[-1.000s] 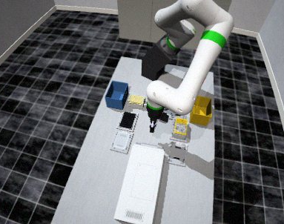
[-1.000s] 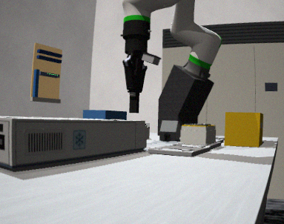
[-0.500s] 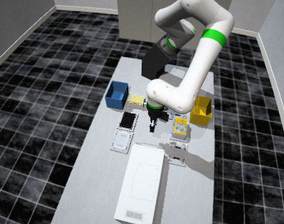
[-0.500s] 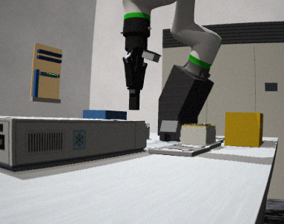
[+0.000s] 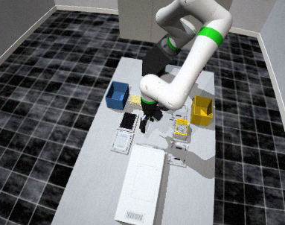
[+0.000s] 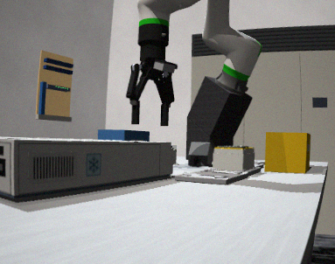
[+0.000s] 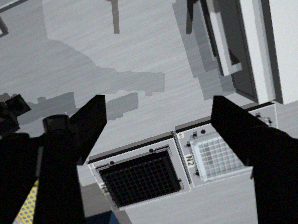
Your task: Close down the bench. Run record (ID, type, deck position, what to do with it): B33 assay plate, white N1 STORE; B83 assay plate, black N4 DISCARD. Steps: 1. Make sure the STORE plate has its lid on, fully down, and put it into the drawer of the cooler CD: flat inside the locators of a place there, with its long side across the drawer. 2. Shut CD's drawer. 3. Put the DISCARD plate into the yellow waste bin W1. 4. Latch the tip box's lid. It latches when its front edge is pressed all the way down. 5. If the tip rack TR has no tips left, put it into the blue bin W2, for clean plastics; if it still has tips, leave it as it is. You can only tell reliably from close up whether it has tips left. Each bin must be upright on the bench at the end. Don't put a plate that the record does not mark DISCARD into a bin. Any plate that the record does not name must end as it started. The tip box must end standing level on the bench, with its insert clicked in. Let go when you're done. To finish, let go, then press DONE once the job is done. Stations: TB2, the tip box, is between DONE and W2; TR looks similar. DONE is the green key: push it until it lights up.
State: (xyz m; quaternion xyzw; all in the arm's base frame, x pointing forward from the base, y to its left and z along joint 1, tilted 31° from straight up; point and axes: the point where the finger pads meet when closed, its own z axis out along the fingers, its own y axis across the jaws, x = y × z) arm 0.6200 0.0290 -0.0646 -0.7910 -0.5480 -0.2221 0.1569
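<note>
Gripper [image 6: 150, 114] hangs high over the bench with fingers spread, holding nothing. White assay plate [image 7: 216, 156] and black assay plate [image 7: 140, 177] lie side by side below. Risks grabbing the black plate for storage, or nudging its neighbour while descending.

Bare bench separates black plate [image 5: 128, 121] from tip box [image 5: 181, 127].
</note>
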